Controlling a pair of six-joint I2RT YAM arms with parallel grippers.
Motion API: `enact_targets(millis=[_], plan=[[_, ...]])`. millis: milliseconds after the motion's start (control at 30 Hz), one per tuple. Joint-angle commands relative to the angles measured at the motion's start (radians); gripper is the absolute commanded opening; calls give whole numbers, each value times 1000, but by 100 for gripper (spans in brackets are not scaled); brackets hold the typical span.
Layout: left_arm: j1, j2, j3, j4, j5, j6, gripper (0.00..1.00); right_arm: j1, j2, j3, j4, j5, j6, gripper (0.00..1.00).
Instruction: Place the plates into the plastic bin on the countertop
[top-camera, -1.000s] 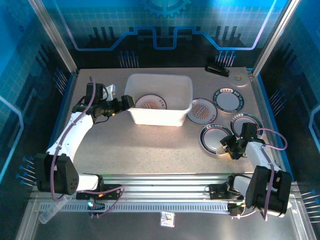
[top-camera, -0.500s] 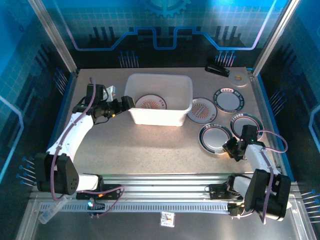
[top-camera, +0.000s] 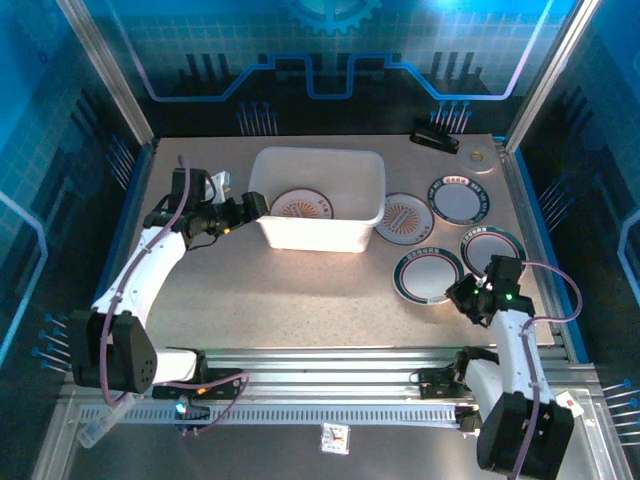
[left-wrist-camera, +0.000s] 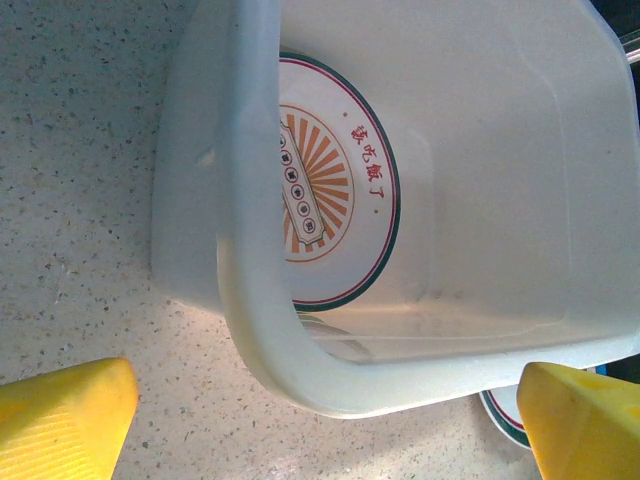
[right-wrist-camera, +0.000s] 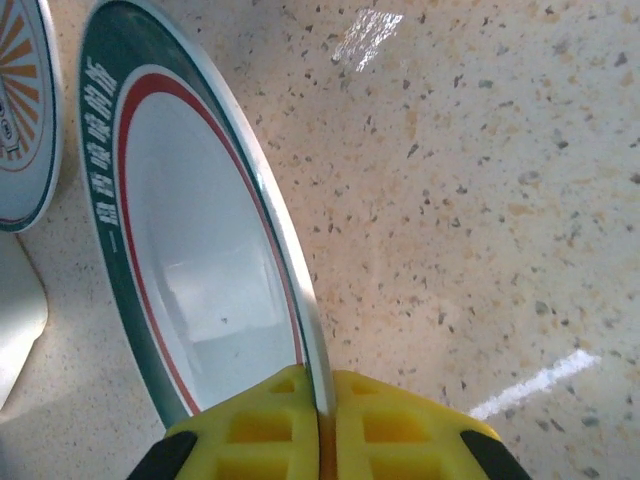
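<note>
Left side: my left pincer (top-camera: 258, 204) is spread wide at the left end wall of the plastic bin (top-camera: 318, 235); I cannot tell whether it touches. The bin stands mid-surface (top-camera: 250, 290), toward the far edge. One sunburst plate (top-camera: 302, 205) lies flat inside it. A second sunburst plate (top-camera: 404, 219) lies on the surface just beside the bin's right wall.

Right side: my right pincer (top-camera: 467, 297) is pinching the near right rim of a green-rimmed plate (top-camera: 428, 275). A second green-rimmed plate (top-camera: 458, 198) and a third green-rimmed plate (top-camera: 492, 245) lie along the right edge.
</note>
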Motion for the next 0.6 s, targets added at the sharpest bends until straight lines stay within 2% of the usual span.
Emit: enact_targets(millis=[0, 267, 567], plan=[[7, -25, 28, -24, -6, -8, 99, 1, -33, 48, -124, -3, -7, 0], [7, -17, 98, -82, -33, 2, 99, 1, -47, 198, -194, -36, -42, 0], [13, 3, 199, -165, -49, 32, 99, 1, -24, 446, -329, -76, -119, 0]])
